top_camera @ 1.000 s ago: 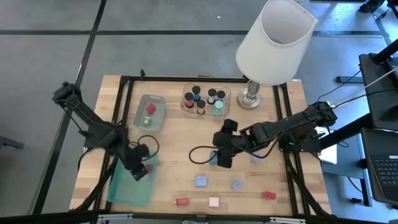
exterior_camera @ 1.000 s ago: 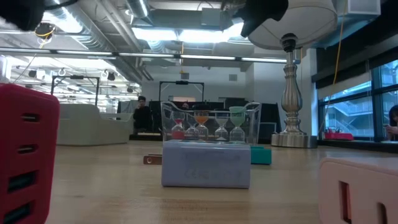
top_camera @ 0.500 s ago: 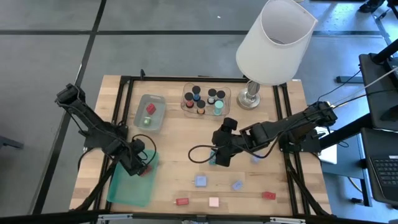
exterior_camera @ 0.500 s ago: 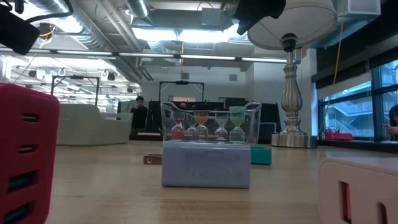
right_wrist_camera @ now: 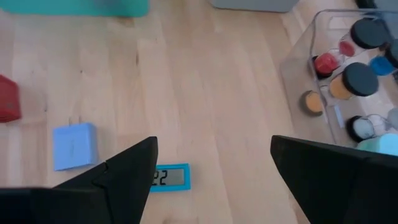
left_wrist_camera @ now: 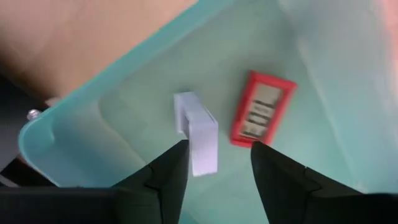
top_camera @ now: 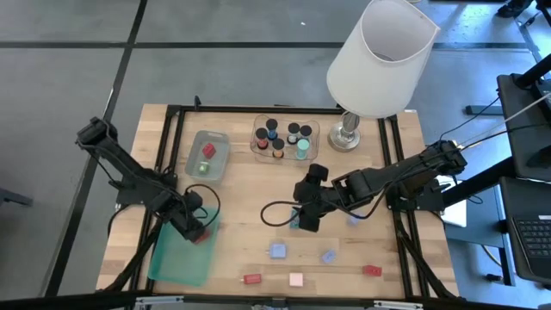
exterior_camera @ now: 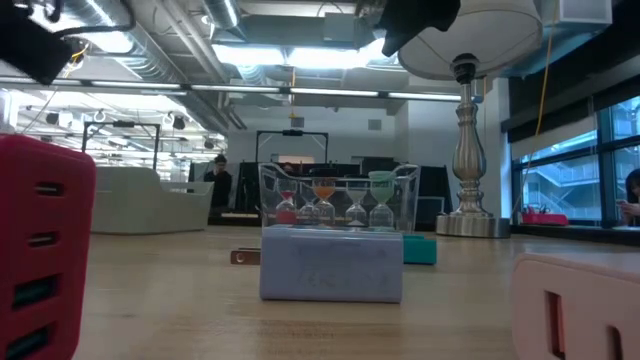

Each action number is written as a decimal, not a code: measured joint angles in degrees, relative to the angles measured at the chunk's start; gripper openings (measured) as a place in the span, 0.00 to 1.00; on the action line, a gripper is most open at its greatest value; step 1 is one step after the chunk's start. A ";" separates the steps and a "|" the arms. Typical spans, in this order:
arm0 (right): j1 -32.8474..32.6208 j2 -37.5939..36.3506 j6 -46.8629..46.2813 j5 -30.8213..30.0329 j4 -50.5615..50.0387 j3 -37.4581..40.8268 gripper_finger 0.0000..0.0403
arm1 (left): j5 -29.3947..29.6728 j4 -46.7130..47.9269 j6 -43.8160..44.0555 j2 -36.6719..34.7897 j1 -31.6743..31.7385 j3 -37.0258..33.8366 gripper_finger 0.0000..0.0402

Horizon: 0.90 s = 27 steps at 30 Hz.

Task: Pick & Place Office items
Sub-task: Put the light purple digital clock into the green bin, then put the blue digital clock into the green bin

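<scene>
Now the left gripper (left_wrist_camera: 214,165) has parted its fingers over the green lid (top_camera: 176,258), and a red clock (left_wrist_camera: 261,116) and a white piece (left_wrist_camera: 198,132) lie on it: this placement looks finished. Beside the lid, nearer the table's middle, the right gripper (right_wrist_camera: 211,163) waits open above a small blue clock (right_wrist_camera: 169,177).

Open-plan robotics lab or industrial office

Behind the wooden table (exterior_camera: 200,290) run exposed ceiling ducts (exterior_camera: 150,40) and strip lights (exterior_camera: 290,55); a person (exterior_camera: 217,185) stands far beyond it, and large windows (exterior_camera: 560,170) line the wall beside it.
</scene>
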<state>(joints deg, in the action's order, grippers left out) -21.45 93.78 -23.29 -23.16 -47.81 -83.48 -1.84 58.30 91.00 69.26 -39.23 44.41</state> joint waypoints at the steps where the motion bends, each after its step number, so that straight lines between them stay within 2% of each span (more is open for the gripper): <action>1: 0.00 0.00 -0.09 0.52 0.00 0.00 0.78 | -0.41 0.03 -1.15 -0.18 0.51 0.63 0.43; 6: -0.15 0.00 -0.11 1.60 1.07 1.19 0.78 | -0.67 0.24 -5.34 -0.90 2.03 4.06 0.44; 14: -0.26 0.07 3.13 3.92 5.19 10.78 0.78 | 9.56 0.18 -7.80 -0.96 2.24 7.84 0.42; 16: 0.49 0.07 -3.71 4.52 9.68 13.66 0.78 | 12.48 0.14 -7.65 -0.96 2.24 8.15 0.42; 20: 2.65 0.07 -27.42 3.94 17.09 18.99 0.78 | 17.47 -0.17 -6.29 -0.96 2.26 8.16 0.42; 24: 2.98 0.07 -39.93 -1.36 19.98 23.37 0.78 | 21.49 -0.16 -8.09 -0.96 2.26 8.16 0.42; 27: 2.99 0.07 -48.39 -2.21 20.31 25.06 0.78 | 22.95 -0.17 -11.01 -0.96 2.26 8.16 0.42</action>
<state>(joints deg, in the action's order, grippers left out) -18.47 93.84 -71.68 -25.37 -27.51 -58.42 21.11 58.13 79.99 68.29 -36.97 52.58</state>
